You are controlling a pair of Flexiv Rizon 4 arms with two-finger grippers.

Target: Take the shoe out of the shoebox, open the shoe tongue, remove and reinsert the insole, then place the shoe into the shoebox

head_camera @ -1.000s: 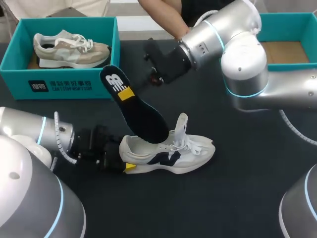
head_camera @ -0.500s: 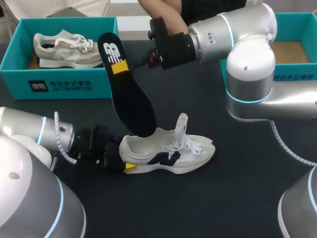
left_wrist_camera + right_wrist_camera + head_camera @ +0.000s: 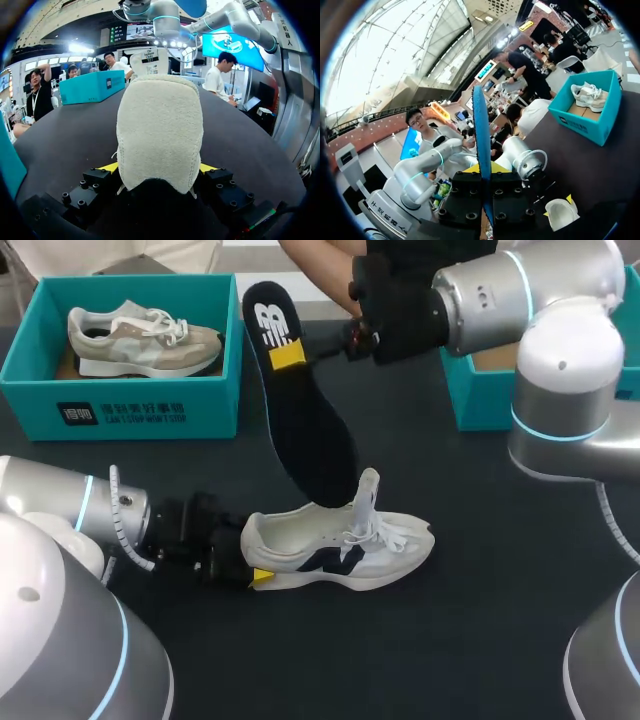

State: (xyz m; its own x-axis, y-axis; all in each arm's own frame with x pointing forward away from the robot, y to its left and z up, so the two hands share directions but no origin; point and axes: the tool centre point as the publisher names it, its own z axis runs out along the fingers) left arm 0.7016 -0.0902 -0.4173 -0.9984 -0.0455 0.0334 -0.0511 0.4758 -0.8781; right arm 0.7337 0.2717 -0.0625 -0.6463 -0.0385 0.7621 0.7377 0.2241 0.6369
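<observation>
Right gripper (image 3: 300, 352) pinches the insole (image 3: 310, 430) by its heel end; the toe hanging far below the fingers could buckle against the sneaker (image 3: 345, 540) collar. Left gripper (image 3: 159, 170) clamps the sneaker's heel, which might slip under a push

The right arm (image 3: 560, 350) hides much of the right shoebox (image 3: 478, 400).

A beige shoe (image 3: 140, 340) lies in a teal box (image 3: 130, 410) — apparently on brown card.
</observation>
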